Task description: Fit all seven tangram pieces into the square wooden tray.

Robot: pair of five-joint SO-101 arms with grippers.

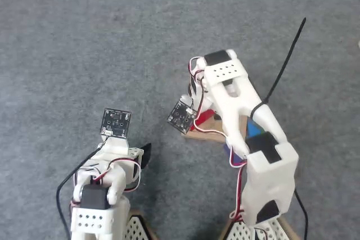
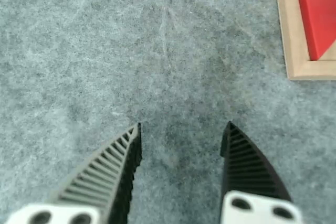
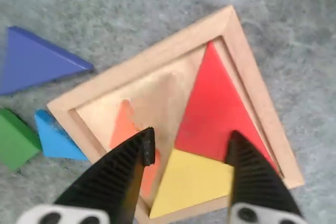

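The square wooden tray lies on the grey carpet. A red triangle, a yellow piece and an orange piece lie inside it. My right gripper hangs open just above the tray, over the seam between yellow and red, holding nothing. Outside the tray lie a dark blue triangle, a light blue piece and a green piece. My left gripper is open over bare carpet, beside the tray's corner with the red triangle.
In the high view the right arm covers most of the tray, with a blue piece showing under it. A black cable runs away behind that arm. Grey carpet stretches to the far wall.
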